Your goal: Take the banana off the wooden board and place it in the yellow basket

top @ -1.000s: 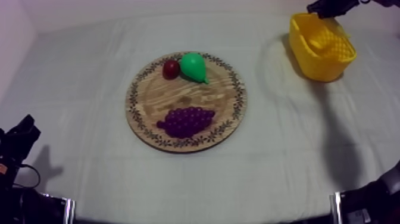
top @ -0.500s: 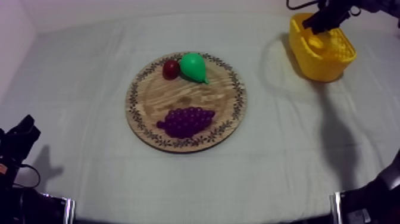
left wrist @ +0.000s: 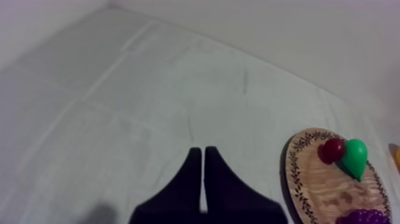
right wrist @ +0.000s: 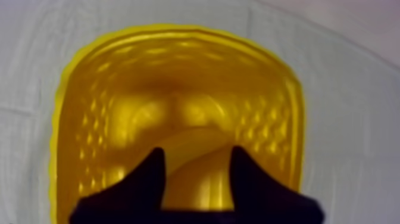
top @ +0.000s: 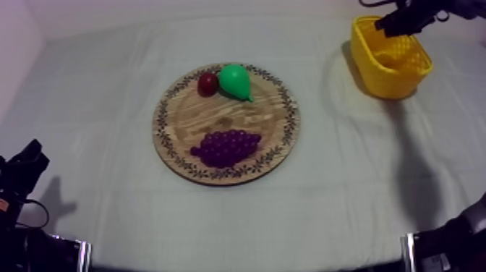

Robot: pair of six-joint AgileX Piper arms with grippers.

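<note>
Right gripper hangs over yellow basket, fingers apart, banana lying inside below them; likely light, stiff, slick, so best pinched mid-body.

The board was pale wood with a dark leafy pattern round its rim. On the board lay a green pear, a small red fruit of a deep shade, and purple grapes. Well apart from the board stood a bright yellow basket with lattice-patterned walls, a yellow banana inside. The cloth under the board was grey-white. The left gripper and right gripper were black.
</note>
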